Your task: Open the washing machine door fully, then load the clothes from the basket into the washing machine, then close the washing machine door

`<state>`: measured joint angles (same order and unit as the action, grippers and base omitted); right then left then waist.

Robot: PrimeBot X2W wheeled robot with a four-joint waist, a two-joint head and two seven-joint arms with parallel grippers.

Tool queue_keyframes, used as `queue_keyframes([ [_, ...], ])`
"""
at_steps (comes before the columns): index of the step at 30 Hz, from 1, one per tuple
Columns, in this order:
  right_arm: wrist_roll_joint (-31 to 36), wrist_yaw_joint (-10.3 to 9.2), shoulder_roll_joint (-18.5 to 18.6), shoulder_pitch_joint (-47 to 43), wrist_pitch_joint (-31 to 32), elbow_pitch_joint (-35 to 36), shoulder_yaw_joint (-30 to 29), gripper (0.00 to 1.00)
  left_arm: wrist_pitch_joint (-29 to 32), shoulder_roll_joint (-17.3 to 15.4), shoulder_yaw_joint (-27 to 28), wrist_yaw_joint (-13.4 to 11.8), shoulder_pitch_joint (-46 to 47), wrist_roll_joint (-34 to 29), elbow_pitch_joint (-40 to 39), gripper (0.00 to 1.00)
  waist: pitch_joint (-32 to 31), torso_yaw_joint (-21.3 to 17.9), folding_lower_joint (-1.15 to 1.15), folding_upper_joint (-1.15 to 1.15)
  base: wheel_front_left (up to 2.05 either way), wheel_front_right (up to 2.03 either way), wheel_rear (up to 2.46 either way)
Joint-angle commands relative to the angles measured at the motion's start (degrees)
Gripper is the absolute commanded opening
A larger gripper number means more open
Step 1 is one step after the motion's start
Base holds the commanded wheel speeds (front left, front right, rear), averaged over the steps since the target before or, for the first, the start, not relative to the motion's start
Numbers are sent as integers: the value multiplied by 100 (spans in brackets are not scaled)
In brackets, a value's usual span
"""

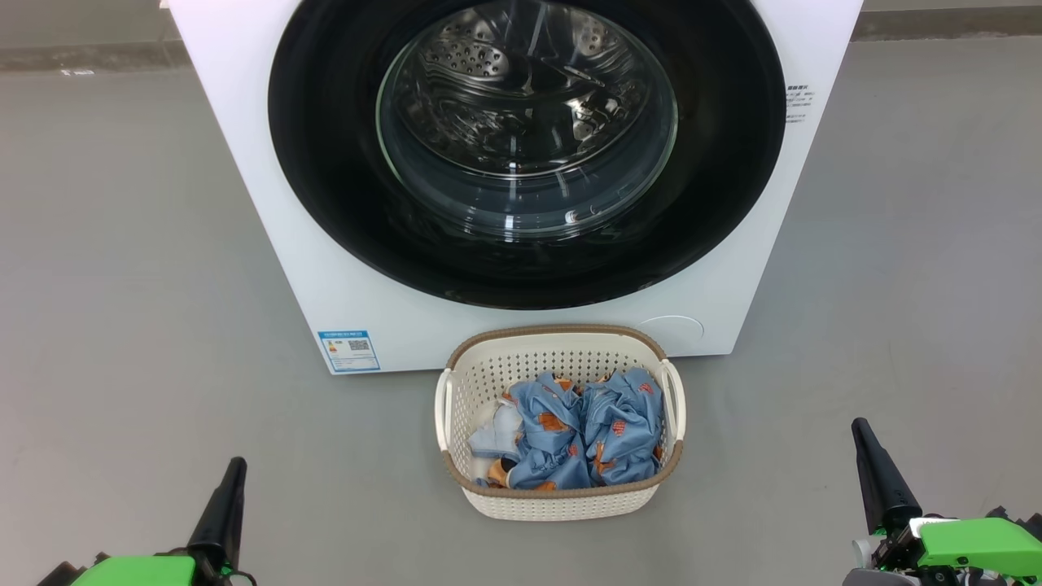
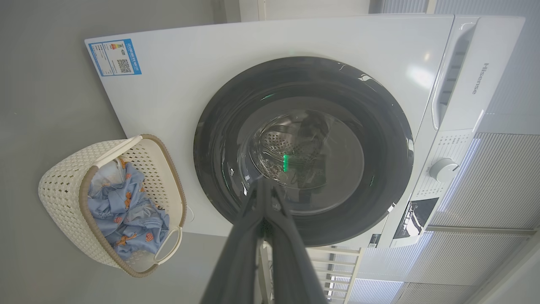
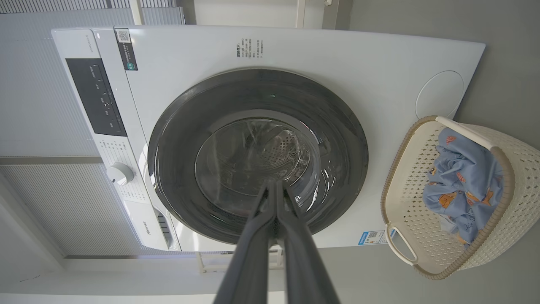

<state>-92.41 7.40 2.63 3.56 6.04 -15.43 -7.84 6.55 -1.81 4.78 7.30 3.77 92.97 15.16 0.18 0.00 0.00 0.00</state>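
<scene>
The white washing machine (image 1: pixel 269 203) stands ahead on the floor, its round black washing machine door (image 1: pixel 326 163) shut against the front, steel drum showing through the glass. The cream basket (image 1: pixel 562 500) sits on the floor right before it, holding the light-blue clothes (image 1: pixel 570 435) with orange figures. My left gripper (image 1: pixel 232 472) is low at the left and my right gripper (image 1: pixel 864 435) low at the right, both shut, empty and well back from the basket. The wrist views show each pair of fingers (image 2: pixel 263 198) (image 3: pixel 276 198) pressed together, pointing at the door (image 2: pixel 379 126) (image 3: pixel 177 126).
Grey floor (image 1: pixel 122 285) lies open to both sides of the machine and basket. A blue label sticker (image 1: pixel 348 350) marks the machine's lower left front. The control panel with a white dial (image 3: pixel 120 173) runs along the machine's top. Ribbed wall panels (image 2: pixel 485 177) stand behind.
</scene>
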Motion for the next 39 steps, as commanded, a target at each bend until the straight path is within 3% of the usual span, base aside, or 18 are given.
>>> queue_keyframes([
  [1, 25, 9, 25, 263, 45, 141, 132, 0, -8, -107, 172, 19, 241, -79, -112, 0, 0, 0, 0, 0, 0, 0, 0],
  [9, 25, 9, 25, 263, 45, 141, 132, 0, -8, -107, 172, 19, 241, -79, -112, 0, 0, 0, 0, 0, 0, 0, 0],
  [10, -1, 0, -2, -5, -3, -16, 1, 100, -2, 4, -1, 0, -6, 4, 13, 100, 0, 0, 0, 0, 0, 0, 0],
  [19, -1, 0, -33, -31, -78, -134, 73, 100, -108, 64, -58, 0, -76, 36, 70, 100, -8, 6, 13, 0, 0, 0, 0],
  [24, -8, 1, -31, 7, -150, -82, 132, 100, -195, 57, -98, 1, -61, 24, -8, 100, 6, 8, 1, 0, 0, 0, 0],
  [39, 154, 2, 14, 130, -398, 146, 336, 100, -458, 35, -231, 3, 16, -108, -191, 100, 16, 5, 0, 0, 0, 0, 0],
])
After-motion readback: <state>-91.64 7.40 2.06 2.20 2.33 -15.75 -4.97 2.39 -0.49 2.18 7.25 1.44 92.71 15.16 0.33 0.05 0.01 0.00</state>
